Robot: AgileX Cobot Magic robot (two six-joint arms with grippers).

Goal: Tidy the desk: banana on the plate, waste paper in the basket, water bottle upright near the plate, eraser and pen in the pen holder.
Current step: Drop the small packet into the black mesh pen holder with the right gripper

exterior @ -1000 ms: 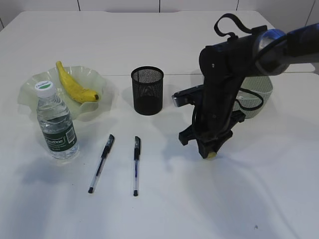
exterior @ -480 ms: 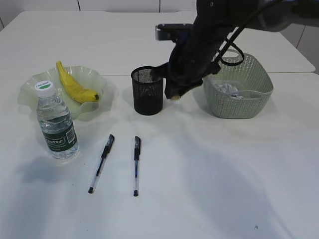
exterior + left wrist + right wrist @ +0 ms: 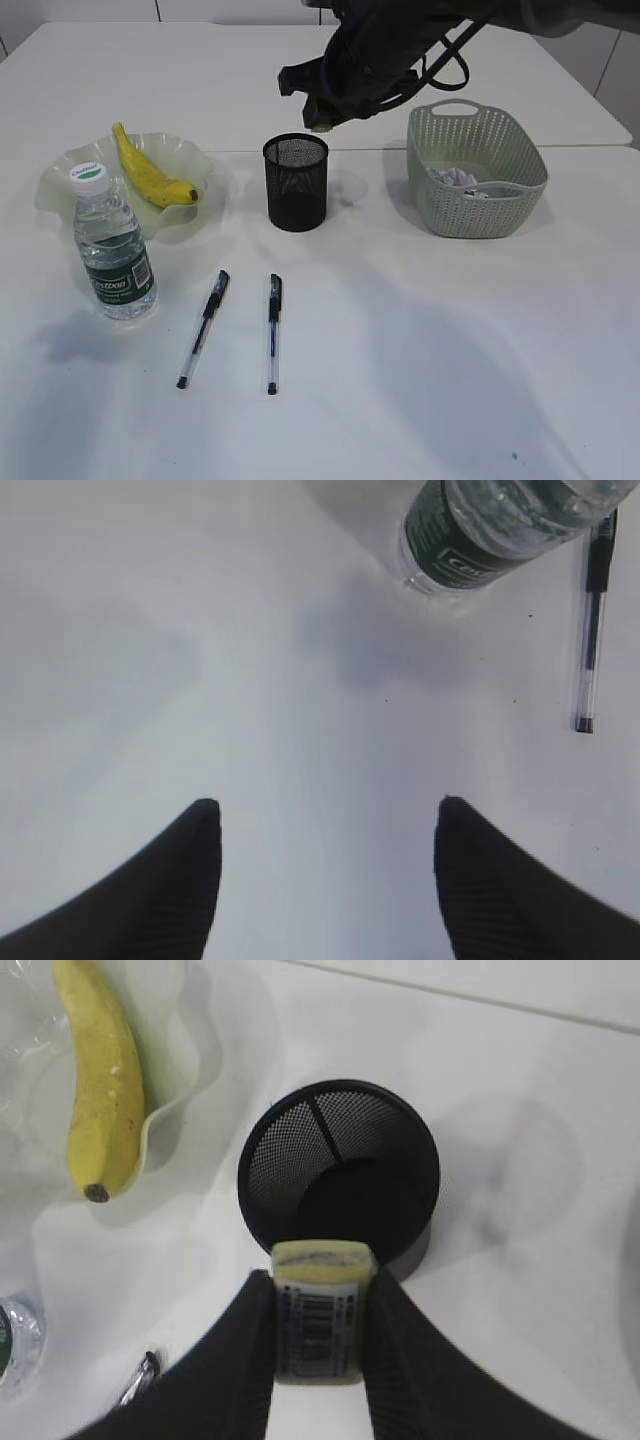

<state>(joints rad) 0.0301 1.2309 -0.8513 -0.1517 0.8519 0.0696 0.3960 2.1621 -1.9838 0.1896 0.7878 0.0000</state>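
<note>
Three of the tidying jobs look finished from where I stand. The banana (image 3: pixel 152 177) lies on the pale green plate (image 3: pixel 62 178), the water bottle (image 3: pixel 113 248) stands upright just in front of that plate, and crumpled waste paper (image 3: pixel 460 179) sits inside the woven basket (image 3: pixel 478 212) at the right of the white desk (image 3: pixel 420 360).

What remains is the pen holder (image 3: pixel 296 182), a black mesh cup in the middle of the desk. Two pens are not yet in it: the left pen (image 3: pixel 203 328) and the right pen (image 3: pixel 272 333) lie side by side, apart from each other, on the desk in front of the holder.

The eraser (image 3: pixel 322 1325) is on its way. The right gripper (image 3: pixel 320 1355) pinches it between its two dark fingers, barcode label facing the wrist camera, and hangs above the near rim of the holder, so the eraser is not yet inside. In the exterior view the arm hovers above and slightly behind the cup.

The left gripper (image 3: pixel 325 825) is empty, its jaws spread wide over bare desk, with the bottle's base and one pen ahead of it.

Compared with a second ago, the right arm has lifted from the desk surface beside the basket and swung up and leftward to the holder, carrying the eraser. The banana, bottle, pens and basket have not moved.
</note>
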